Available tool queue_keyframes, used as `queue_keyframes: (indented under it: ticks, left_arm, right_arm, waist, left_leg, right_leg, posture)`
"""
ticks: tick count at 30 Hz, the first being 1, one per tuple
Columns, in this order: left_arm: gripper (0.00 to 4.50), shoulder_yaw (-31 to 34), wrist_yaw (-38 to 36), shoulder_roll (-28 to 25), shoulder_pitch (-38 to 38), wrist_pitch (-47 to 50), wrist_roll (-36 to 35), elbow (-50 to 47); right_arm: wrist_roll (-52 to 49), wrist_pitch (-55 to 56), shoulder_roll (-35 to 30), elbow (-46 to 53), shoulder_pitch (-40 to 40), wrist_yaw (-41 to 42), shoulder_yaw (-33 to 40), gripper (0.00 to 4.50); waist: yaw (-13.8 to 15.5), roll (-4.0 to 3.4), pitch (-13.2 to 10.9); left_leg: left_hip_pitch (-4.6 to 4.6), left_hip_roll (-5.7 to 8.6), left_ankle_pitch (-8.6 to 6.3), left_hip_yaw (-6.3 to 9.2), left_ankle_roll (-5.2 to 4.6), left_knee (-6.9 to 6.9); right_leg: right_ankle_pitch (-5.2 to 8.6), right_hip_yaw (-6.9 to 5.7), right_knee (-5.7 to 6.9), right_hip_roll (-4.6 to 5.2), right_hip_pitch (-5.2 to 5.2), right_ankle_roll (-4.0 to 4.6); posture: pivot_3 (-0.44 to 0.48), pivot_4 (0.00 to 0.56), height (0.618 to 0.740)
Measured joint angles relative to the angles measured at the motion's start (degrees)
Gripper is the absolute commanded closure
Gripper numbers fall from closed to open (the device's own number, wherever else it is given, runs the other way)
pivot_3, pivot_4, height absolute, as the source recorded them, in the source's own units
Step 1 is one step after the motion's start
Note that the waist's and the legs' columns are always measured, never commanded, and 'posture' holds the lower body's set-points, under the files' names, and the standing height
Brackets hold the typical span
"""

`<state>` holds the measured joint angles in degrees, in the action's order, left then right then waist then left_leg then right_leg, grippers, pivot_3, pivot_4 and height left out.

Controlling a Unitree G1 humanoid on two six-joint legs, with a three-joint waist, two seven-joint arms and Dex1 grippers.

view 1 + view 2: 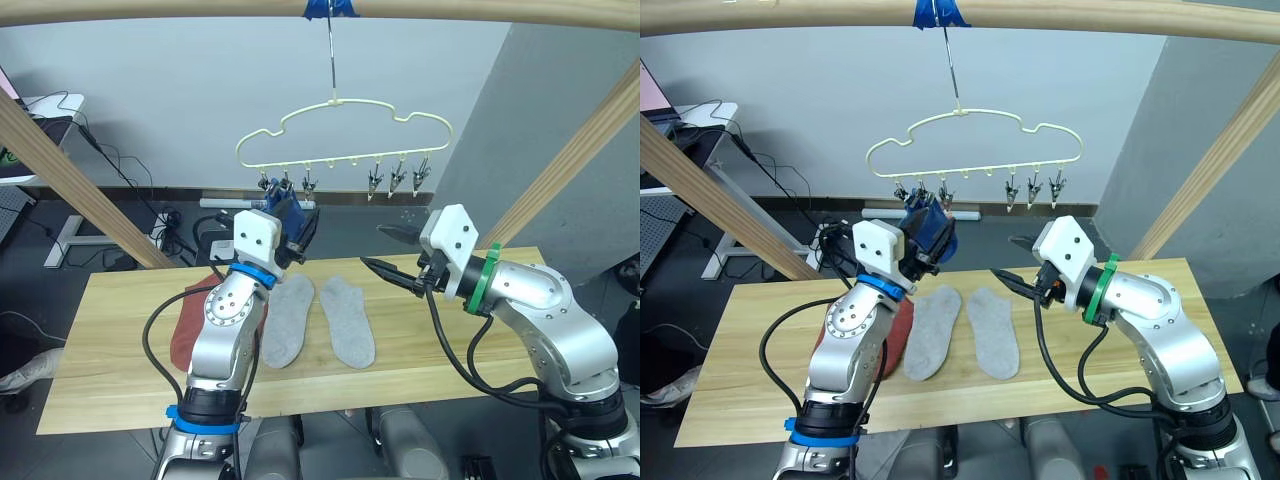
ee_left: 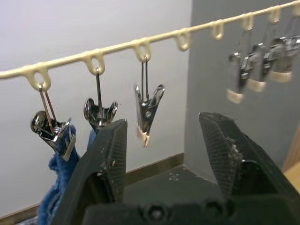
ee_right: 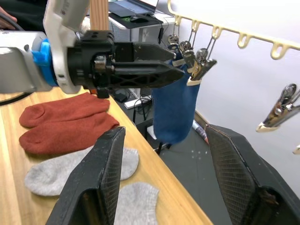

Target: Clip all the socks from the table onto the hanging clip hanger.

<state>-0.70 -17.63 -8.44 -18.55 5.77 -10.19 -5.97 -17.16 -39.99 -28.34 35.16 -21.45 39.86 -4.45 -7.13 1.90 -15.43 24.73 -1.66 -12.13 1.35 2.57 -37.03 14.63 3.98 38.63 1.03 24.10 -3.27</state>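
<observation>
- Nearest me on the worktop (image 1: 120,390) lie two light grey socks (image 1: 287,318), side by side, toes pointing toward me; the second grey one (image 1: 348,320) sits just right of the first. Two rust-red socks (image 3: 65,123) lie beside them to the left, partly behind my left arm.
- My right pincer (image 1: 388,250) hovers above the worktop's far edge, just right of the grey pair, its fingers apart and holding nothing.
- My left pincer (image 2: 164,154) is raised higher, close under the left end of the clip row; its fingers stand apart with nothing between them.
- Beyond it, blue sock (image 3: 176,110) fabric hangs from the leftmost metal clips (image 2: 52,131) of the clip hanger (image 1: 345,130); I can't tell whether that is one blue sock or both.
- I judge the blue hanging step about done. Next I'd need to lower a pincer to a grey sock, pinch it near the cuff, and lift it to the next free clip (image 2: 147,110), which hangs just ahead of the left pincer.
</observation>
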Motion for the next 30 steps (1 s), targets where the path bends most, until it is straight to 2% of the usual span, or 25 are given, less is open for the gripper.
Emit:
queue_keyframes:
  ticks: [14,30]
  left_arm:
    - [1.83,-0.1,2.3,3.0,-7.6,-5.7,3.3,13.3]
    - [1.83,1.2,7.0,4.1,-11.1,-8.5,4.7,14.8]
  right_arm:
    - [-4.2,-2.1,-2.2,0.8,-0.5,-1.6,1.6,1.67]
    - [-7.4,-2.1,-3.3,0.8,-0.5,-1.7,2.7,1.67]
  waist:
    - [-1.2,0.0,0.0]
    - [-1.2,0.02,0.0]
  left_leg:
    - [0.0,0.0,0.0,0.01,0.0,0.02]
    - [0.0,0.0,0.0,0.0,0.0,0.04]
  right_leg:
    - [0.15,0.0,-0.01,-0.01,-0.01,-0.25]
    - [0.16,0.01,-0.04,-0.01,-0.01,-0.28]
  posture:
    - [-0.271,0.266,0.74]
    - [-0.265,0.269,0.74]
